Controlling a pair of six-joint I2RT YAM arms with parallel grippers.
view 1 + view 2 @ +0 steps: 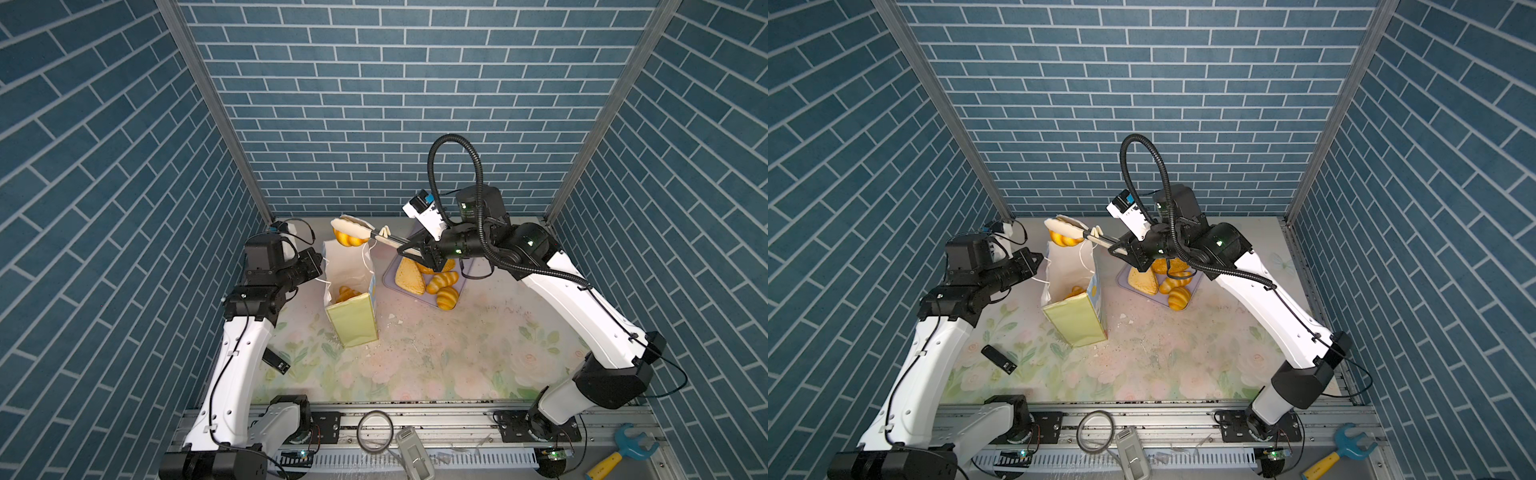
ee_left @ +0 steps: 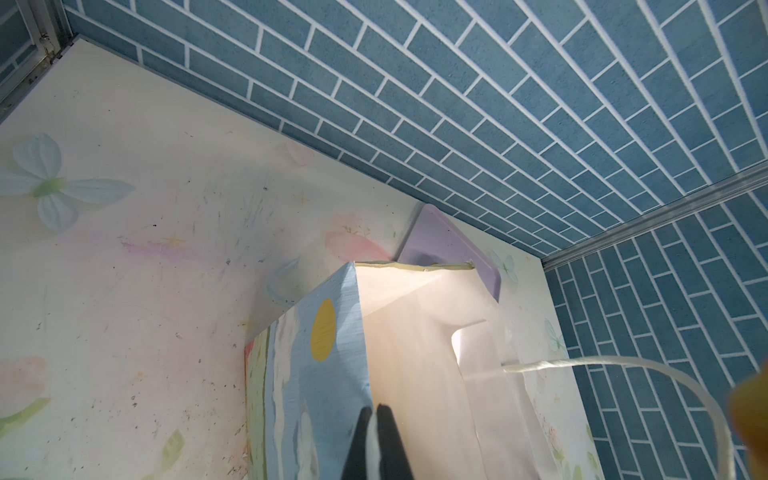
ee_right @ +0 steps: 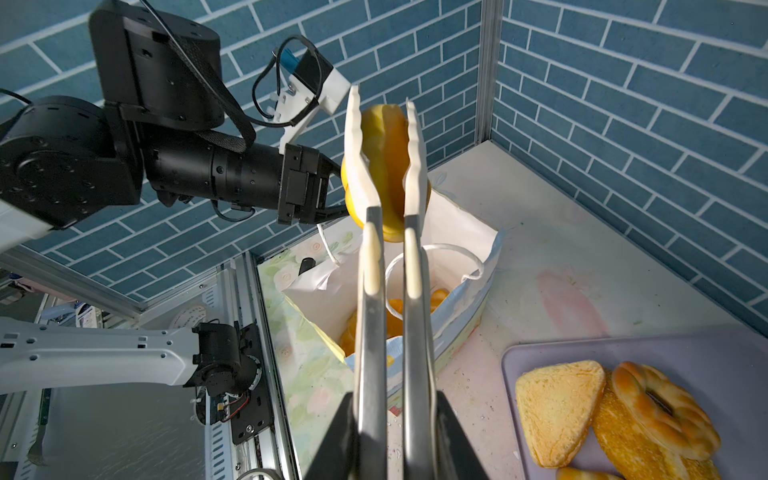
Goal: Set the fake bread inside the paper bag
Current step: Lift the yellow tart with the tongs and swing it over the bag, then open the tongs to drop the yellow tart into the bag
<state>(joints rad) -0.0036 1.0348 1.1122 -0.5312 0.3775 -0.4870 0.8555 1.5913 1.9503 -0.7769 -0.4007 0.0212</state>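
The left arm (image 1: 239,365) stands up from the near left corner of the table (image 1: 457,353), bent at the elbow, with its forearm level and pointing toward the middle. The left gripper (image 1: 319,266) is pinched closed on the cord handle of the paper bag (image 1: 353,324); the left wrist view shows its black fingers (image 2: 397,453) meeting on the cord. The right arm (image 1: 582,303) slants up from the near right corner and reaches left along the far edge. The right gripper (image 1: 405,249), raised off the table, is clamped on the handles of the tongs (image 1: 386,237).
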